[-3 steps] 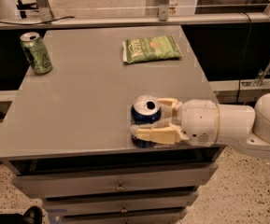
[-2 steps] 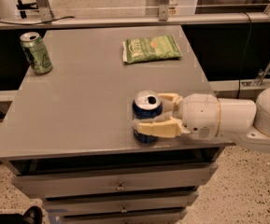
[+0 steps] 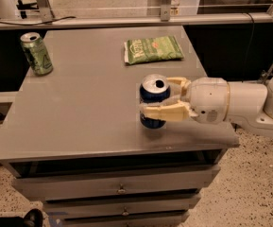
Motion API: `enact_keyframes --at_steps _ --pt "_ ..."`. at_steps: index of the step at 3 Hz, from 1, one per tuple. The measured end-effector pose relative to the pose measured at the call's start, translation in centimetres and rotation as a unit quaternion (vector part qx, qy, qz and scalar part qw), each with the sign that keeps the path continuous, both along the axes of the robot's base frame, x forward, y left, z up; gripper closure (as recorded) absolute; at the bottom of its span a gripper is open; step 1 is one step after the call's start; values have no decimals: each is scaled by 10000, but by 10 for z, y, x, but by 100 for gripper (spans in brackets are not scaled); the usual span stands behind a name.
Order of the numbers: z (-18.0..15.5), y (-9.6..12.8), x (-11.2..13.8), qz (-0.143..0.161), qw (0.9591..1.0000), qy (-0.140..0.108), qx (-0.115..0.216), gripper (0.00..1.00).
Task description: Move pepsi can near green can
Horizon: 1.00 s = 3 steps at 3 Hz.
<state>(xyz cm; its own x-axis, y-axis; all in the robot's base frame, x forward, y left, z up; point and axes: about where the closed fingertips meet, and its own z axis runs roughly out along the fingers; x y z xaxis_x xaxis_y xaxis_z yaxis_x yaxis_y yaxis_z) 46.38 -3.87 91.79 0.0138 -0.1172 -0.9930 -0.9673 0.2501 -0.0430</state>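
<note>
Pepsi can (image 3: 154,86) sits near the right front of the table (image 3: 79,126), caught between the two fingers of the gripper (image 3: 157,100), so the grasp looks made but the carry across is all yet to do. Its base is just off the tabletop.

Starting at the left: the green can (image 3: 37,54) stands upright at the far left corner, close to the edge and well apart from the blue one. Most of the grey top lies between them, and I see nothing on the line from one can to the other.

Further right, toward the back, a flat green chip bag (image 3: 153,49) lies just behind the held can. It is off the likely path, though a wide swing of the wrist could brush it.

Rightmost, the white arm (image 3: 249,103) reaches in from the side, low over the table's right edge. I'd judge the task under halfway: gripped and lifted, not yet carried across or set down.
</note>
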Motion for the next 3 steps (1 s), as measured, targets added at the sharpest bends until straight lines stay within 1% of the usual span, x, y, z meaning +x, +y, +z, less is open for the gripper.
enact_keyframes --at_steps 1,2,3 --pt "-1 15 11 -4 9999 -93 119 100" --pt "-1 57 44 62 9991 -266 331 100" --pt "2 109 84 223 9977 -411 483 100"
